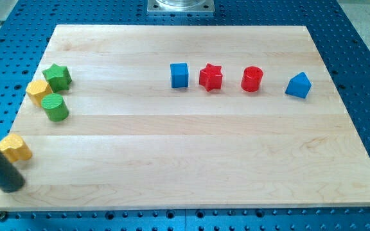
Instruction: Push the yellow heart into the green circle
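- My tip [9,186], the lower end of the straight dark rod, is resting near the view's bottom left corner of the pale wooden board [191,160], just below and slightly left of the yellow heart-shaped block [15,147].
- The rod is carrying no gripper at all (so there are no jaws to be apart, together or clamped on anything); it is ending in the plain tip only.
- The tip is sitting just beside the yellow heart; whether the two are touching cannot be told, since the rod's dark body is overlapping the block's lower left edge.
- The yellow heart is lying close to the board's left edge, well below the green round cylinder block [56,107] and apart from it.
- The green cylinder is sitting just beside a second yellow block [38,91], whose shape looks roughly hexagonal, at its upper left.
- A green star-shaped block [58,76] is sitting at the top of that cluster, just beside the second yellow block.
- Across the upper middle of the board a row is running from the view's left to right: a blue cube block [180,75], a red star-shaped block [211,77], a red cylinder block [252,79] and a blue triangular block [299,85], each standing apart from its neighbours.
- The board is lying on a blue perforated metal table [358,38].
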Controlling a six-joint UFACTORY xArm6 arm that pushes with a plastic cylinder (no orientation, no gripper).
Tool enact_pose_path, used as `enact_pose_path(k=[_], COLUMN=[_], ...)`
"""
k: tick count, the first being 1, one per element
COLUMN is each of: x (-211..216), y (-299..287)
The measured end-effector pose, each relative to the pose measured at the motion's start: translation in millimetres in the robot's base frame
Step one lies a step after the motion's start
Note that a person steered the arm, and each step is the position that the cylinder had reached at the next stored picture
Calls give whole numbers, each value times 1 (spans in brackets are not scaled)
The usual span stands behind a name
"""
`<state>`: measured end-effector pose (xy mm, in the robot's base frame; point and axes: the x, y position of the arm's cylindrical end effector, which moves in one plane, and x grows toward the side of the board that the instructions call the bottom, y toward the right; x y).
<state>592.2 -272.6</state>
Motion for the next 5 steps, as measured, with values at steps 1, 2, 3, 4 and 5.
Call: enact_pose_path(k=[1, 2, 3, 4, 5], x=[-41, -86, -113, -98, -107], y=[-1, 43, 64, 64, 164])
